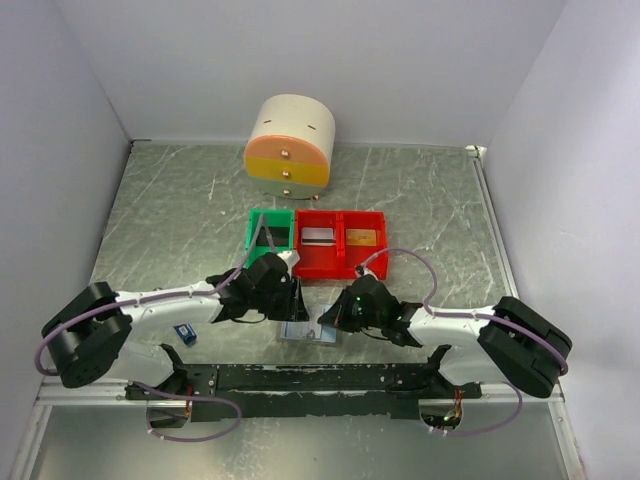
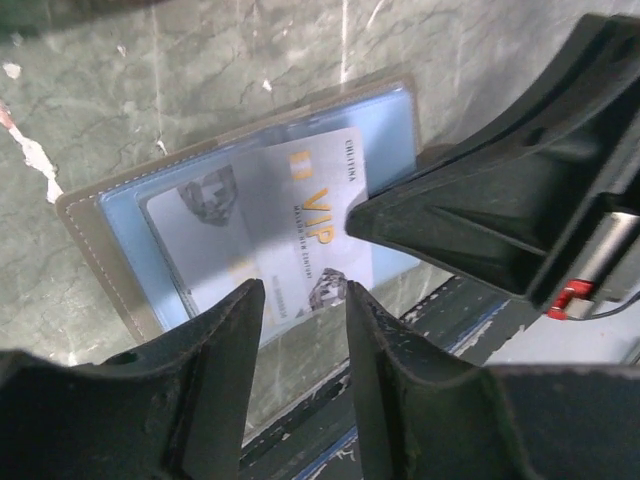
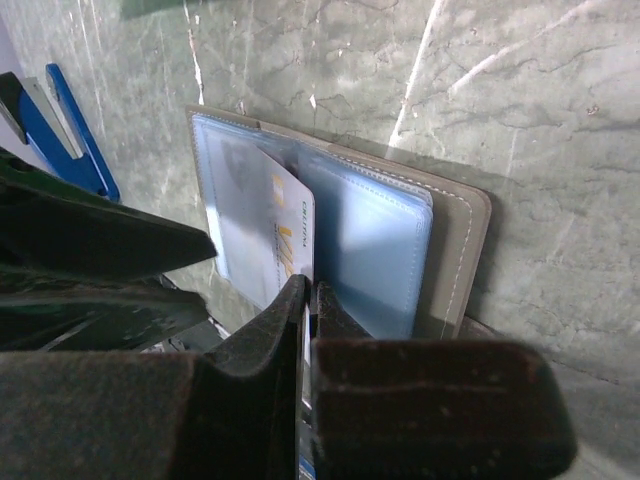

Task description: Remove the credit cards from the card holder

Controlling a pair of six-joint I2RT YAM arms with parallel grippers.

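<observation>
The card holder lies open on the table near its front edge, grey-brown outside with pale blue pockets; from above it shows as a pale blue patch between the two grippers. A silvery credit card marked VIP sticks partly out of a pocket. My right gripper is shut on that card's edge, the thin card running between its fingertips. My left gripper is open just short of the card's near edge, with nothing between its fingers. The right gripper's fingers show in the left wrist view.
A red bin behind the grippers holds a silver card and a gold card. A green bin stands to its left. A round drawer unit stands at the back. A blue-and-black stick lies front left.
</observation>
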